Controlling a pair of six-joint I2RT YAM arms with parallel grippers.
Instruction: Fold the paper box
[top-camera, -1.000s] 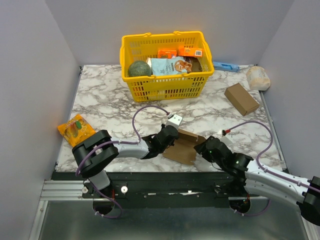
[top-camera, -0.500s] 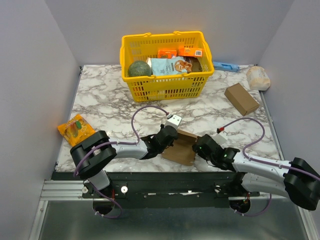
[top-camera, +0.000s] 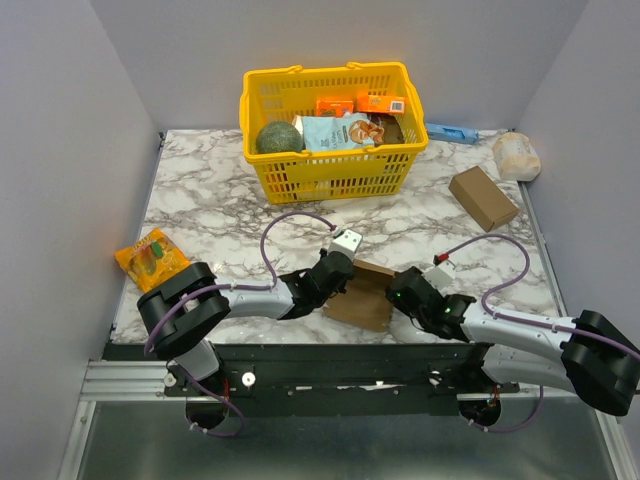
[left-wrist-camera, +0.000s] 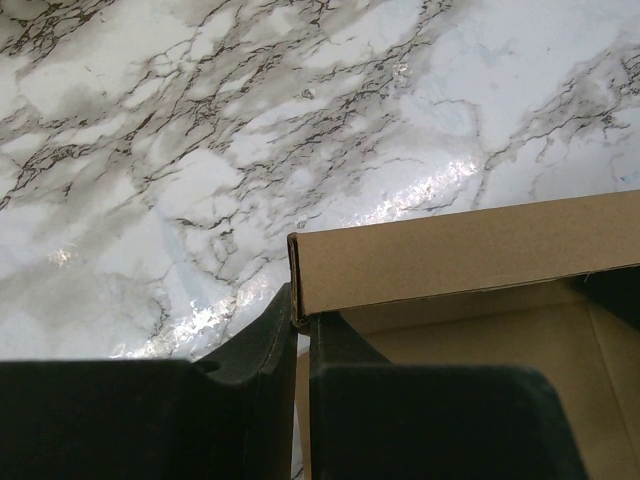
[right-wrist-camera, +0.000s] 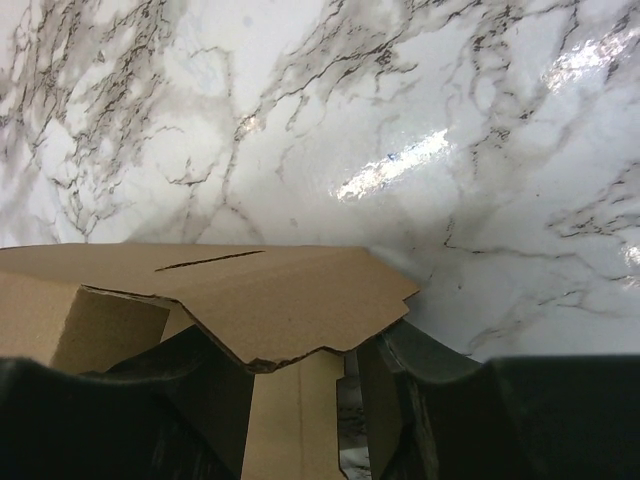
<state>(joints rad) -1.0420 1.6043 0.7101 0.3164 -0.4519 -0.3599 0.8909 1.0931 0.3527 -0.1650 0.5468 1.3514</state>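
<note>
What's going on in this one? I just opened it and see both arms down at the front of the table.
Both arms are working on the paper box, which lies partly folded near the front edge of the marble table. The left gripper is pinched shut on the corner of one raised wall. The right gripper is open, with a notched flap sitting between its fingers, not clamped. The yellow basket stands apart at the back.

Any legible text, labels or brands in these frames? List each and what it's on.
None readable in any view.
Light blue packet and orange boxes in the yellow basket: printed, too small to read.
Orange snack packet: print blurred.
Paper box: plain, no print visible.
</note>
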